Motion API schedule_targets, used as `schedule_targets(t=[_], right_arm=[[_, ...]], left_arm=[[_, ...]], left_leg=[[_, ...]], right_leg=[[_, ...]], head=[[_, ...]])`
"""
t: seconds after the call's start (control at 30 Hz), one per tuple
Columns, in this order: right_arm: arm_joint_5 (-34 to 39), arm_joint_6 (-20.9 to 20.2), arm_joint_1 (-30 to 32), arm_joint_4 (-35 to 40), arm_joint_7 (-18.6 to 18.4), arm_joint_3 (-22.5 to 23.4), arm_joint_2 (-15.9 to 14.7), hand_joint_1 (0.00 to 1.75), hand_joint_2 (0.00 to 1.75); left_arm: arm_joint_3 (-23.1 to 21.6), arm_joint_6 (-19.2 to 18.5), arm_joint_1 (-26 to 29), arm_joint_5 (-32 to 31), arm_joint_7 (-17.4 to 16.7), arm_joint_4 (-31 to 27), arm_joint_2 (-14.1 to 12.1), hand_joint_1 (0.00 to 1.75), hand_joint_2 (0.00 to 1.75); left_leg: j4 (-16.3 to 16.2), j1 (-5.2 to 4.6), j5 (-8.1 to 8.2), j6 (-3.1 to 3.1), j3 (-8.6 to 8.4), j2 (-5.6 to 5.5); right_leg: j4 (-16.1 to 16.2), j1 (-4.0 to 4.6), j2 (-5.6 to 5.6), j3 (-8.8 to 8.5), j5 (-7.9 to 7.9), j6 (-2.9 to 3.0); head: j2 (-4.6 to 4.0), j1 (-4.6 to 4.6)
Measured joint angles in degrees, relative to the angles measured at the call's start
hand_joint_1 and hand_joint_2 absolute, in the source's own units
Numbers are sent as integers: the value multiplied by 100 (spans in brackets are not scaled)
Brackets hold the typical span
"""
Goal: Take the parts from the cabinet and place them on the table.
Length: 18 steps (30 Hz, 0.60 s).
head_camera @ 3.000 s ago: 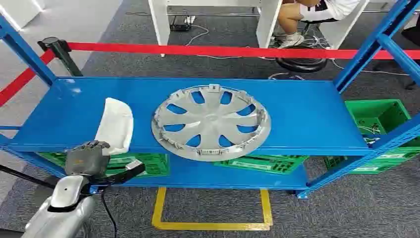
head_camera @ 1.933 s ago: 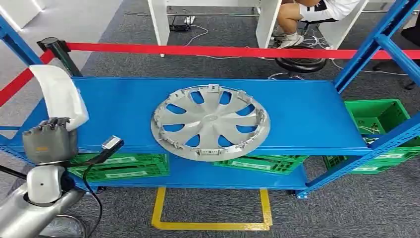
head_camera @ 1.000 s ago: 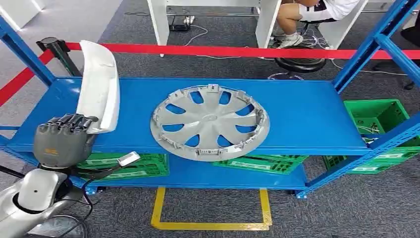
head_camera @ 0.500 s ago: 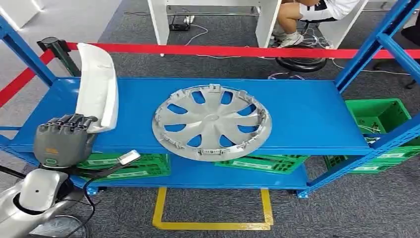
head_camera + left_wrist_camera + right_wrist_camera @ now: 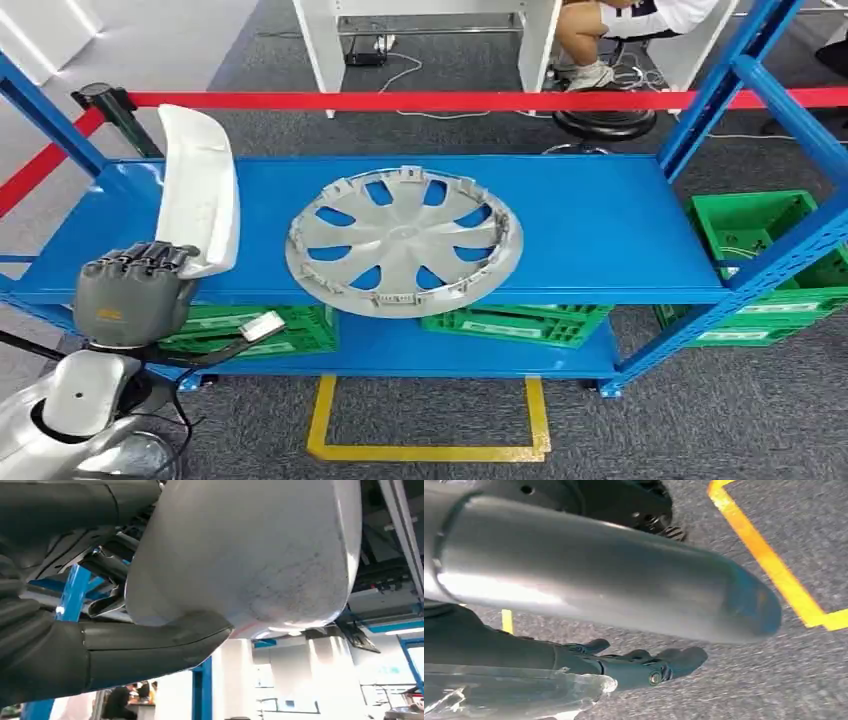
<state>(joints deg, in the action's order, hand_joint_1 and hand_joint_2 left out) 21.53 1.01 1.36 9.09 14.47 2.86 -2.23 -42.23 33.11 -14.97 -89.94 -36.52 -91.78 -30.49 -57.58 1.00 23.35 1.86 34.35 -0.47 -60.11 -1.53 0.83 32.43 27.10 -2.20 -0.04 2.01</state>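
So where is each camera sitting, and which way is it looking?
Head view: high on the robot, looking forward and down at the blue shelf, the hubcap and the left hand holding the white part.
Left wrist view: behind the left hand, looking up past the white part toward the ceiling.
Right wrist view: on the hanging right arm, looking down at the carpet and yellow floor line, with the right hand below.
Shared: head and left wrist views both show the white part held.
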Motion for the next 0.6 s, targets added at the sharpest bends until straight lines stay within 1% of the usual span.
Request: schedule_targets(t=[0.03,0.07,0.1,0.13,0.2,0.27,0.3,0.33,0.37,0.4,0.43,0.47,0.5,0.53,0.57,0.6], right_arm=[[0,0,-3,0,0,0,0,0,0],[0,2,-9,0,0,0,0,0,0],[-2,4,-12,0,0,0,0,0,0],[-2,4,-12,0,0,0,0,0,0],[-2,4,-12,0,0,0,0,0,0],[-4,4,-11,0,0,0,0,0,0],[-11,11,-10,0,9,2,-2,0,0],[-17,4,-9,0,72,2,0,0,0],[-17,2,-11,0,94,2,0,0,0],[-17,2,-8,0,118,2,4,0,0],[-17,2,-10,0,136,2,2,0,0],[-17,-2,-10,0,153,2,2,0,0],[-17,-4,-4,0,162,2,2,0,0],[-17,-7,5,0,168,2,2,0,0],[-17,-7,11,-2,179,2,4,0,0],[-20,-15,27,-2,183,-2,11,0,0]], left_arm=[[2,0,12,0,0,0,0,168,175],[6,-2,29,0,0,0,0,168,175],[15,-2,33,2,0,0,0,168,175],[22,0,44,2,0,0,0,168,175],[22,0,44,2,0,0,0,168,175],[24,0,52,2,0,0,0,168,175],[46,4,131,2,0,0,0,168,175],[129,11,223,2,37,-4,0,168,175],[173,13,233,2,46,-13,0,168,175],[227,13,234,2,85,-31,0,168,175],[278,22,256,0,129,-59,0,168,175],[345,24,307,0,185,-81,4,168,175],[398,24,367,0,244,-92,7,168,175],[453,24,427,0,297,-96,13,168,175],[494,24,449,0,339,-98,24,168,175],[524,26,472,0,352,-107,33,168,175]], left_leg=[[-100,0,160,22,44,13],[-401,-9,436,38,165,12],[-827,-11,714,48,325,12],[-1192,-10,908,51,458,12],[-1192,-10,908,51,458,12],[-1322,-10,970,49,503,12],[-1737,-14,1097,23,593,12],[-846,-65,577,-101,-48,12],[-371,-104,502,-167,-378,13],[-10,-146,587,-205,-611,21],[70,-136,581,-188,-607,22],[85,-153,564,-184,-563,18],[85,-166,529,-198,-549,19],[132,-150,452,-230,-524,26],[152,-113,378,-255,-488,51],[152,-107,321,-296,-420,50]], right_leg=[[1,0,-13,34,-39,61],[2,7,-15,88,-82,117],[3,18,-19,147,-121,156],[2,31,-22,195,-155,177],[2,31,-22,195,-155,177],[2,35,-24,213,-167,182],[2,67,-26,321,-245,196],[2,113,-22,491,-391,187],[2,112,-23,520,-441,180],[-2,147,-21,560,-474,149],[2,141,-30,580,-533,120],[30,128,-30,584,-589,88],[77,114,-32,577,-642,50],[99,129,-26,587,-699,6],[47,112,-23,630,-585,-20],[-161,114,-38,739,-252,-55]], head=[[0,-13],[0,-26],[0,-44],[0,-41],[0,-41],[0,-39],[0,-41],[0,-41],[0,-39],[0,-42],[0,-31],[0,-37],[0,-35],[0,-35],[0,-37],[0,-2]])
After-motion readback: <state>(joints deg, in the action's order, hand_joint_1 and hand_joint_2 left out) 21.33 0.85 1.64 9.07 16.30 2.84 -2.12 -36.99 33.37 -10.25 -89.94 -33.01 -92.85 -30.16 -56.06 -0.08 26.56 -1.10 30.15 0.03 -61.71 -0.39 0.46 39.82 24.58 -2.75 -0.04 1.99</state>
